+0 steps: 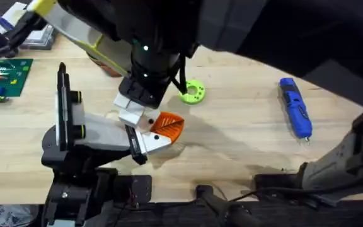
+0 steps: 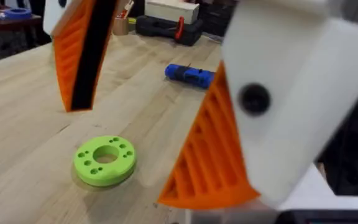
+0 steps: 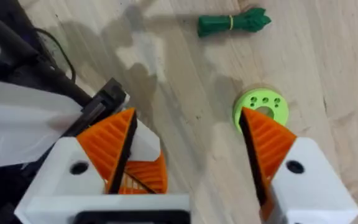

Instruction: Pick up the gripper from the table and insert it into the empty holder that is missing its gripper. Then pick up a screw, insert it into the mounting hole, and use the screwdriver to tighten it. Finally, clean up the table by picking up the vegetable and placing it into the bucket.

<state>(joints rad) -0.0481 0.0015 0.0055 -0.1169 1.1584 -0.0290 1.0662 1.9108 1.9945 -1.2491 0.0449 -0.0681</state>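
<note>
Right gripper (image 3: 186,114): jaws spread, holding nothing. Orange finger (image 3: 143,177) just beside its left jaw, at tip of holder (image 1: 96,132); seated or not, cannot tell. Left gripper (image 2: 120,152): also spread, empty.

Risks:
- Jaw knocks loose orange finger on pull-back.
- Piece tilts, so mounting hole misaligns.

Screwdriver (image 1: 295,107) well apart.

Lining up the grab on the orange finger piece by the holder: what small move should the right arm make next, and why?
Probably nudge the right gripper sideways toward the holder before closing. Its fingers are open, but the orange piece sits under the holder-side finger, not mid-gap, so closing now could miss it.
</note>
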